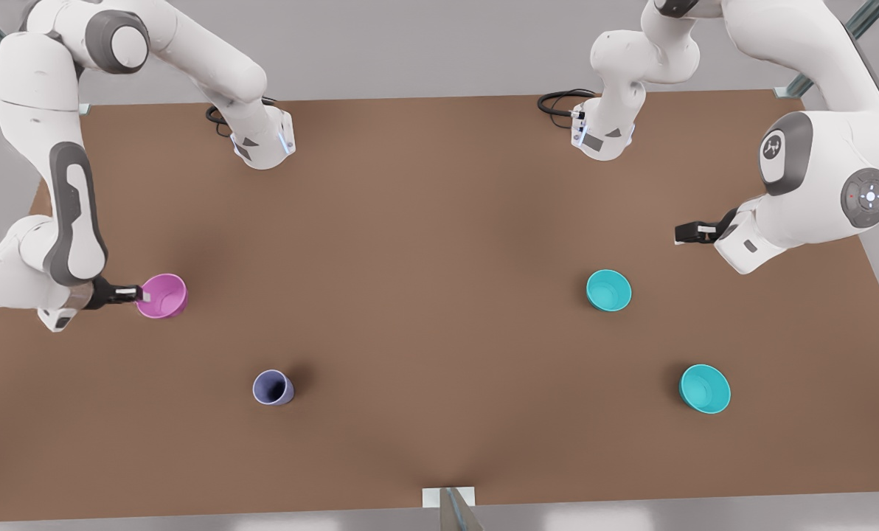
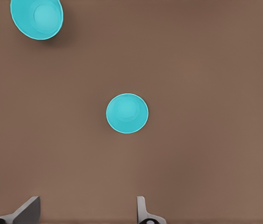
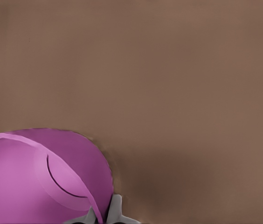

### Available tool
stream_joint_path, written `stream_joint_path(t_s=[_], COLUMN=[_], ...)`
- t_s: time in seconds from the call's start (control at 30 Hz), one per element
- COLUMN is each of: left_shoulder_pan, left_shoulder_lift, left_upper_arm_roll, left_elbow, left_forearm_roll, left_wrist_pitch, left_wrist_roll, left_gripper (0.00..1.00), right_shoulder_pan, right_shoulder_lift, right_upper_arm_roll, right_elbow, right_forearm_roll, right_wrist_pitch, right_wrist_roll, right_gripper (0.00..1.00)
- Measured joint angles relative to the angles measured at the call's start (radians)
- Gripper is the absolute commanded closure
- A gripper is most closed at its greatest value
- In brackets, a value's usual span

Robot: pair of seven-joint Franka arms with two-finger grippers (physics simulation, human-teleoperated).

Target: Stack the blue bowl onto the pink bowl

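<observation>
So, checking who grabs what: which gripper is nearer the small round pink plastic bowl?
The right gripper: shut on the pink bowl's rim. The left gripper hovers open across the table, above the turquoise bowls.

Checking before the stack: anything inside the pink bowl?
Nothing loose shows inside the pink bowl; the right gripper has its jaws shut on the rim, one finger inside, covering some wall.

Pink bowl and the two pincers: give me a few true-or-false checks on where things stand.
1. The right pincer is shut on the pink bowl rim. True.
2. The left pincer holds a turquoise bowl. False: it is open, apart from both.
3. Two turquoise bowls, one and another, sit on the table. True.
4. A turquoise bowl is stacked in the pink bowl. False: the pink bowl is empty.
5. The lavender cup is nested in the pink bowl. False: it stands apart.
</observation>
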Motion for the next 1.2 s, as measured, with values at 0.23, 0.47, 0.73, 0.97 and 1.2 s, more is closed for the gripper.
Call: stream_joint_path(t_s=[0.23, 0.47, 0.73, 0.97, 1.2], left_shoulder_pan=[0.000, 0.016, 0.063, 0.015, 0.007], left_shoulder_lift=[0.005, 0.044, 0.095, 0.209, 0.292], left_upper_arm_roll=[0.000, -0.001, 0.005, 0.008, 0.008], left_elbow=[-0.001, -0.009, -0.106, -0.453, -0.513], left_forearm_roll=[0.000, -0.019, -0.058, -0.138, -0.206], left_wrist_pitch=[0.000, 0.000, 0.077, 0.483, 0.711], left_wrist_roll=[0.000, 0.000, 0.000, 0.004, 0.010], left_gripper=[0.00, 0.00, 0.00, 0.00, 0.00], right_shoulder_pan=[0.567, 0.858, 0.935, 0.923, 0.660], right_shoulder_lift=[0.025, 0.246, 0.390, 0.402, 0.349], right_upper_arm_roll=[0.001, 0.005, 0.005, 0.005, -0.014], right_elbow=[0.058, 0.252, 0.338, 0.373, 0.651], right_forearm_roll=[0.278, 0.379, 0.394, 0.350, 0.178], right_wrist_pitch=[-0.051, 0.110, 0.297, 0.338, -0.065], right_wrist_roll=[0.116, 0.352, 0.600, 0.793, 0.885], right_gripper=[0.79, 0.79, 0.79, 0.00, 0.00])
